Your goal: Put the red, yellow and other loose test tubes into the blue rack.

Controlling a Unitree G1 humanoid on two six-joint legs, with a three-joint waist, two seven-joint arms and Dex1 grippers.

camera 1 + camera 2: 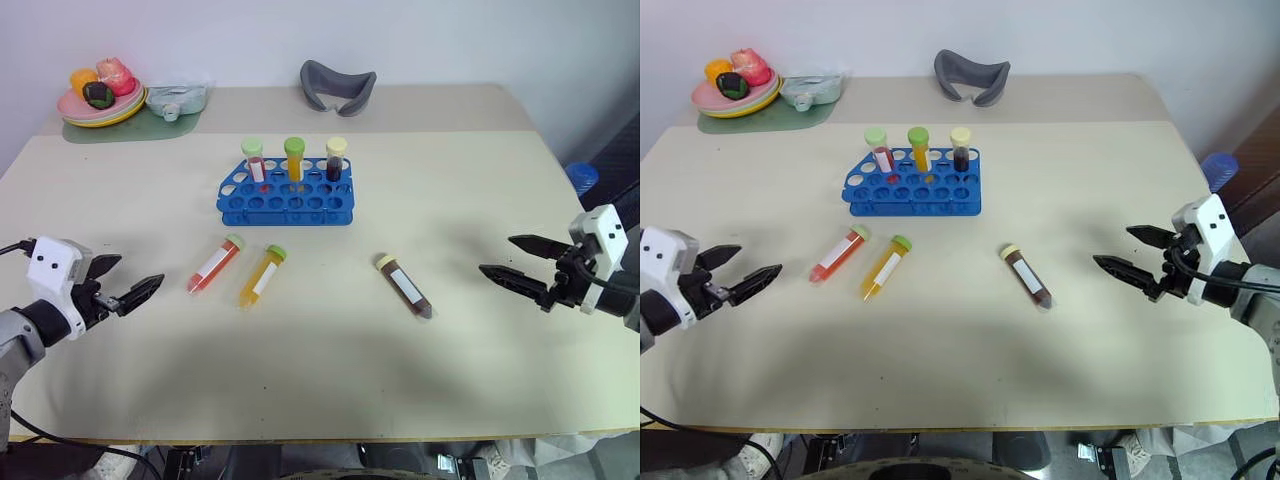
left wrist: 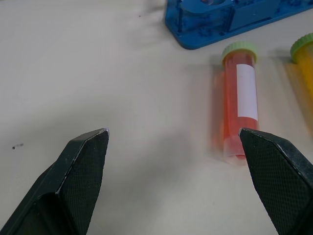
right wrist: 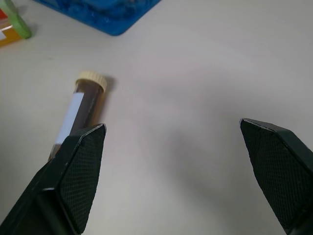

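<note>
Three loose test tubes lie flat on the beige surface (image 1: 330,380) in front of the blue rack (image 1: 286,197): the red tube (image 1: 214,263) and the yellow-orange tube (image 1: 262,276) side by side, the dark brown tube (image 1: 404,285) apart to their right. Three more capped tubes stand upright in the rack's back row. The left gripper (image 1: 128,283) hovers left of the red tube, fingers spread and empty. The right gripper (image 1: 512,258) hovers right of the brown tube, fingers likewise spread, grasping nothing.

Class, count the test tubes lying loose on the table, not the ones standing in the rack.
3: red tube front-left of the blue rack, yellow tube beside it, brown tube toward the right.
</note>
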